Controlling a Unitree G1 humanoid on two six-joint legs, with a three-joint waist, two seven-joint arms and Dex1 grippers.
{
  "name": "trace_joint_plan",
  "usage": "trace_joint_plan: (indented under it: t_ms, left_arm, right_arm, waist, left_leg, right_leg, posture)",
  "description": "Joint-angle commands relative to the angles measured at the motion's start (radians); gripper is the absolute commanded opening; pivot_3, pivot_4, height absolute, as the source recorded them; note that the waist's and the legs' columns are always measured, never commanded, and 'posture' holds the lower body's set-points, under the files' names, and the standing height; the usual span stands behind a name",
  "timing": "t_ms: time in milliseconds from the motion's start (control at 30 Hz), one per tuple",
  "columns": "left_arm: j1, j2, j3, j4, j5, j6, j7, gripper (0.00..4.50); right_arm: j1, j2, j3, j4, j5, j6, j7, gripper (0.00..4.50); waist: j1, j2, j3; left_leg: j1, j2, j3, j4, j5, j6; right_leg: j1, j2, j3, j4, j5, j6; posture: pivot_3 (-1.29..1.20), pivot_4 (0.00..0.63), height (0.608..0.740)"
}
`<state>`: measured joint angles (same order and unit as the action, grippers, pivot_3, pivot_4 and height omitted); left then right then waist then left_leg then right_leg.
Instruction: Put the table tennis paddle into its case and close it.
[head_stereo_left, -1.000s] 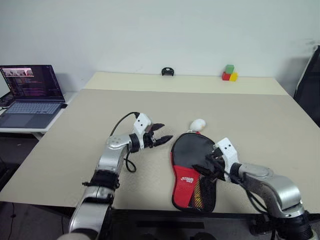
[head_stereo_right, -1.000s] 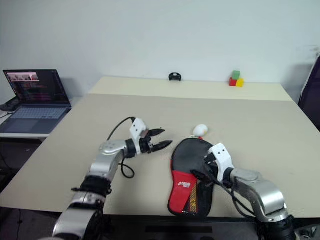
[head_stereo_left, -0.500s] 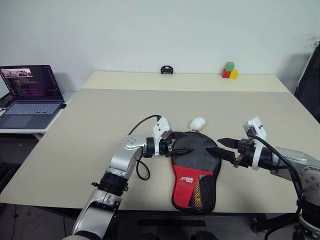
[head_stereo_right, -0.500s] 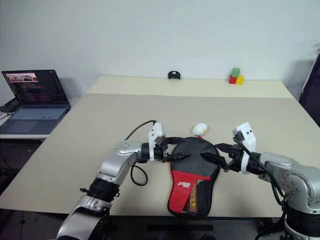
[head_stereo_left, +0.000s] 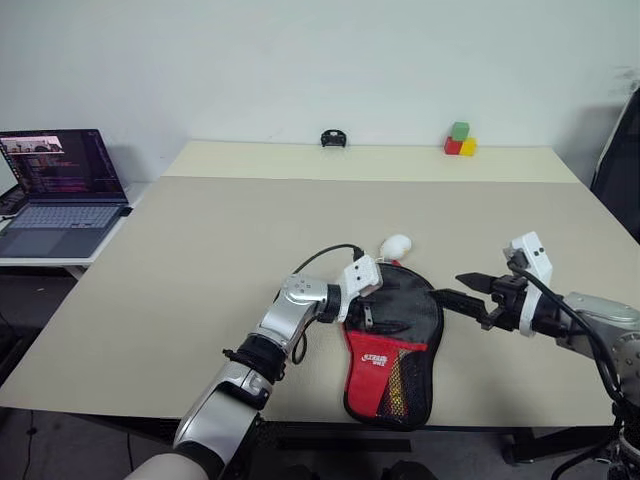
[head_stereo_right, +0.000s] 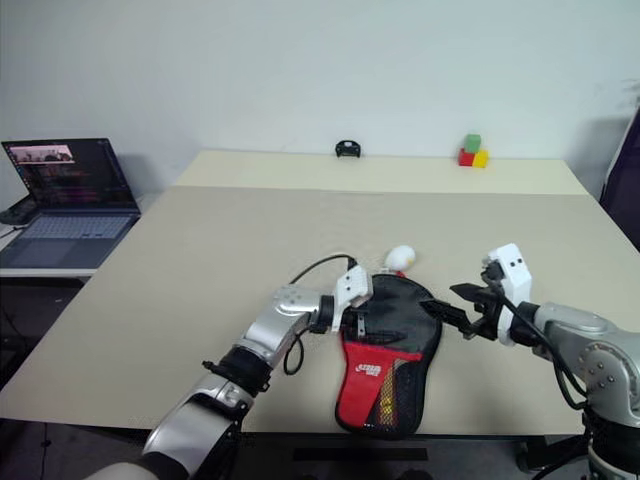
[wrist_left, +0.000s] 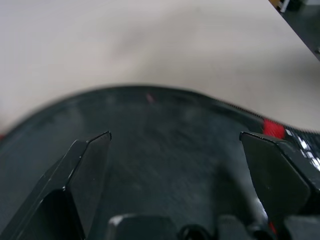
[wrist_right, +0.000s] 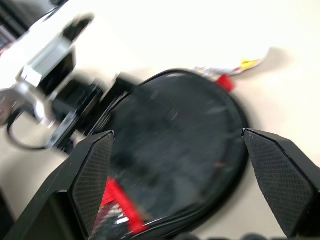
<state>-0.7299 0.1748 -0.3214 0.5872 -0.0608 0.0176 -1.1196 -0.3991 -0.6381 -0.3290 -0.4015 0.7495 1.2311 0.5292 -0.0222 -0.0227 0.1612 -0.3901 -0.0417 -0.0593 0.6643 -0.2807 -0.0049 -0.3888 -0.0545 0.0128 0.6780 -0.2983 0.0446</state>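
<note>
While I watch from the head views, the case (head_stereo_left: 392, 345) lies flat near the front edge of the table (head_stereo_left: 200, 250), round black end toward the far side, red panel and mesh pocket toward me. I can't make out the table tennis paddle itself; if it is inside the pouch, the pictures don't settle it. A crumpled white scrap (head_stereo_left: 394, 246) with a bit of red sits touching the case's far rim.

Against a second ago: my left gripper (head_stereo_left: 372, 315) was off to the left of the case, over bare table. Now it has swung right and sits low over the round black part, fingers spread wide; the left wrist view has black fabric between both fingers (wrist_left: 90, 165), nothing pinched. Whether the tips touch the fabric, I can't tell.

My right gripper (head_stereo_left: 462, 289) was down on the right side of the case a second ago. It has since lifted and pulled out to the right, now just off the case's right edge, pointing back at it, fingers parted wide and empty.

Case position unchanged. Laptop (head_stereo_left: 62, 190) to the left, coloured blocks (head_stereo_left: 458, 142) and a small black object (head_stereo_left: 333, 139) at the far edge, same as before.
</note>
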Motion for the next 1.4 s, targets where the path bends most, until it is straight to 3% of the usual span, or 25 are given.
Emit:
trace_joint_plan:
  t_ms: [33,167,333,767,1000,1267,1400]
  left_arm:
    - [0.012,0.004,-0.002,-0.011,0.008,-0.010,0.001,4.48]
    - [0.025,0.003,0.004,-0.018,0.006,0.000,0.006,4.48]
    - [0.049,0.005,0.002,-0.054,0.008,0.011,0.017,4.48]
    - [0.107,0.030,0.002,-0.171,0.004,0.072,0.046,4.48]
    - [0.140,0.048,0.006,-0.229,0.000,0.107,0.063,4.48]
    - [0.153,0.063,0.007,-0.248,-0.002,0.121,0.076,4.48]
    - [0.152,0.063,0.002,-0.233,0.003,0.113,0.081,4.50]
  right_arm:
    - [-0.104,-0.006,0.029,0.083,-0.044,-0.077,-0.018,4.50]
    - [-0.207,0.033,0.095,0.222,-0.107,-0.148,-0.030,4.50]
    - [-0.359,0.133,0.233,0.566,-0.269,-0.362,-0.021,4.50]
    - [-0.691,0.352,0.240,1.318,-0.460,-0.807,-0.047,4.50]
    - [-0.734,0.424,0.264,1.490,-0.539,-0.944,-0.054,4.50]
    - [-0.741,0.455,0.268,1.554,-0.613,-1.030,-0.081,4.50]
    - [-0.740,0.455,0.267,1.554,-0.632,-1.042,-0.088,3.62]
  waist:
    - [-0.001,0.000,0.000]
    - [-0.003,0.000,0.000]
    - [-0.008,0.001,0.000]
    - [-0.011,0.002,0.000]
    - [-0.012,0.002,0.000]
    - [-0.013,0.003,0.000]
    - [-0.013,0.003,0.000]
  left_leg:
    - [0.000,0.000,0.000,0.000,0.000,0.000]
    - [0.002,0.000,0.000,0.000,0.000,0.000]
    - [0.004,0.000,0.003,0.000,0.000,0.000]
    - [0.005,0.001,0.005,-0.001,0.000,0.000]
    - [0.005,0.001,0.005,-0.001,0.001,-0.001]
    - [0.005,0.001,0.005,-0.001,0.001,-0.002]
    - [0.005,0.001,0.005,-0.001,0.001,-0.002]
  right_leg:
    - [0.000,0.000,0.000,0.000,0.000,0.000]
    - [0.001,0.000,0.000,0.001,0.000,0.000]
    - [0.001,0.000,0.003,0.002,0.000,0.000]
    - [0.000,0.000,0.004,0.001,0.000,0.000]
    - [0.000,0.000,0.004,0.002,0.000,0.000]
    - [-0.001,0.000,0.004,0.002,0.000,0.000]
    - [-0.001,0.000,0.004,0.002,0.000,0.000]
  posture:
    - [0.00,0.150,0.740]
    - [0.00,0.150,0.740]
    - [0.00,0.150,0.740]
    - [0.00,0.150,0.740]
    - [0.00,0.150,0.740]
    - [0.00,0.150,0.740]
    - [0.00,0.150,0.740]
